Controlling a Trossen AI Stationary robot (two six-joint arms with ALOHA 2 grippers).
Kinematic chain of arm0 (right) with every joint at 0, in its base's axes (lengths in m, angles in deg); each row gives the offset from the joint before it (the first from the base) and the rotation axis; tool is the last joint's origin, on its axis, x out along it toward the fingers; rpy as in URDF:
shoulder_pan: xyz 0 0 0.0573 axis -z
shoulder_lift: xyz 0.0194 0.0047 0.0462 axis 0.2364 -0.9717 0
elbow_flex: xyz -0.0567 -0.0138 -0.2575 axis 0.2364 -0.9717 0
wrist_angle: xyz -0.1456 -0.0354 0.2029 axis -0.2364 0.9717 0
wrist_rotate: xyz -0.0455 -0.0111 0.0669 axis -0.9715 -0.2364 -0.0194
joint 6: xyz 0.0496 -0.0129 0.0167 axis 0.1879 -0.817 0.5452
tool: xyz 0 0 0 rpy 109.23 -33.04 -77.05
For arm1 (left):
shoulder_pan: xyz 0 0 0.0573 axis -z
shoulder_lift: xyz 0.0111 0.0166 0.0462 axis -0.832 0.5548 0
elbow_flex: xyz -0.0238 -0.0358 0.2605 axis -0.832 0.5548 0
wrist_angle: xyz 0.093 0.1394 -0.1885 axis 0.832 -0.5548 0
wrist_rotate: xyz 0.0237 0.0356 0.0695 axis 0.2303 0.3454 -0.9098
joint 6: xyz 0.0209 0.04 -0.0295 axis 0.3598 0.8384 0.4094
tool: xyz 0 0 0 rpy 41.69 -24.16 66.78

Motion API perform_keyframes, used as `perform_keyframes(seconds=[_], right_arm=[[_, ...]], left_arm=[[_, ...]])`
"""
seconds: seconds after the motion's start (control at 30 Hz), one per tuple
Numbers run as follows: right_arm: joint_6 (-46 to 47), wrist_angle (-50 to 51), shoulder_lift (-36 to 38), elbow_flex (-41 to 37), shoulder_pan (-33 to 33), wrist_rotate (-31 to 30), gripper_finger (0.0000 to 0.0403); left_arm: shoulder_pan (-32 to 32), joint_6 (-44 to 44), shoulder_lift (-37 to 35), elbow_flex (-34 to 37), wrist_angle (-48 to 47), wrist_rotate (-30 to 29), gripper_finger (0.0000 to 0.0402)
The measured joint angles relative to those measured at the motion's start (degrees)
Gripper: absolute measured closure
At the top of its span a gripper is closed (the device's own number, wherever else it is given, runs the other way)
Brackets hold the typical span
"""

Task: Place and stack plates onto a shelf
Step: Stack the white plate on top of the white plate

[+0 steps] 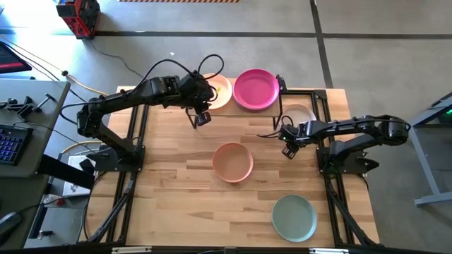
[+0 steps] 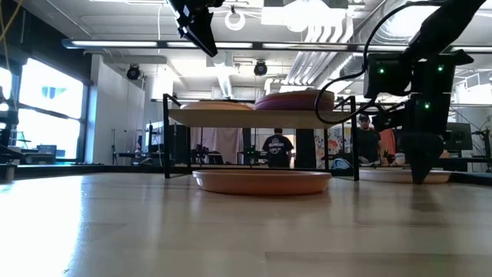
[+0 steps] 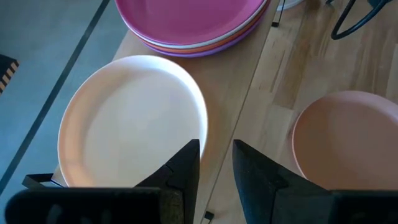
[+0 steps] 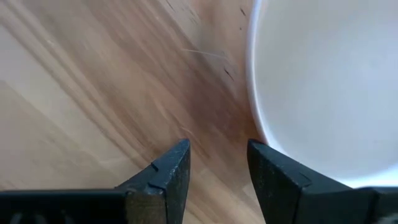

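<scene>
Two grippers in view, both mine, neither holding anything. My left gripper [image 1: 201, 118] hangs in the air over the table's back half, just in front of the shelf [image 3: 249, 93]; its fingers [image 3: 186, 168] stand apart with a narrow gap, nothing between them. My right gripper [image 1: 287, 146] is low at the table's right side, tips close to the wood; its fingers [image 4: 171, 171] are spread and empty, just beside the rim of a white plate [image 4: 323, 87] but not touching it as far as I can tell.

Shelf, back of the table: a cream plate [image 3: 134, 121] lies alone on the left half. On the right half sits a stack with the magenta plate [image 1: 256, 88] on top; the left wrist view shows an orange-toned rim and a purple rim beneath it. Exact count in that stack I cannot tell.

Table [image 1: 176, 190]: a tan-pink plate [image 1: 233, 161] near the centre, in front of the shelf. The white plate lies flat at the right, partly under the right arm in the high view. A pale teal plate [image 1: 294, 217] lies near the front right corner, well apart from both grippers.

Low view: people stand in the room behind the shelf.
</scene>
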Motion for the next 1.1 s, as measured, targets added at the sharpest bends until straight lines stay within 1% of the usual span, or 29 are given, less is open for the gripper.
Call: perform_keyframes(seconds=[0.13,0.23,0.33,0.5,0.57,0.73,0.93,1.0,1.1], right_arm=[[-0.6,-0.14,0.0,0.02,0.85,0.73,0.0257],[-0.09,-0.22,0.0,0.02,1.8,1.98,0.0276],[1.14,-0.28,0.0,0.06,2.36,3.24,0.0312],[1.93,-0.29,0.0,0.06,2.59,4.92,0.0385],[1.91,-0.32,0.0,0.06,2.59,5.79,0.0397],[4.69,-0.5,0.0,0.06,2.59,6.95,0.037],[4.41,-0.39,0.04,0.28,2.63,10.41,0.0323],[4.39,0.91,-0.02,1.43,2.56,12.37,0.0304],[4.3,3.36,-0.02,4.91,2.57,12.51,0.0278]], left_arm=[[0.01,0.0,0.0,0.0,-0.02,0.0,0.0316],[0.0,0.0,0.0,0.0,-0.02,0.0,0.0316],[0.0,0.01,0.0,0.0,-0.02,0.0,0.0316],[0.0,0.02,0.0,0.0,-0.02,0.0,0.0316],[0.0,0.03,0.0,0.0,-0.04,0.0,0.0316],[0.02,0.02,0.0,0.0,-0.07,0.0,0.0316],[0.02,0.04,0.0,0.02,-0.07,0.0,0.0316],[0.0,0.04,0.0,0.02,-0.07,0.0,0.0316],[0.0,0.04,0.0,0.02,-0.07,0.0,0.0316]])
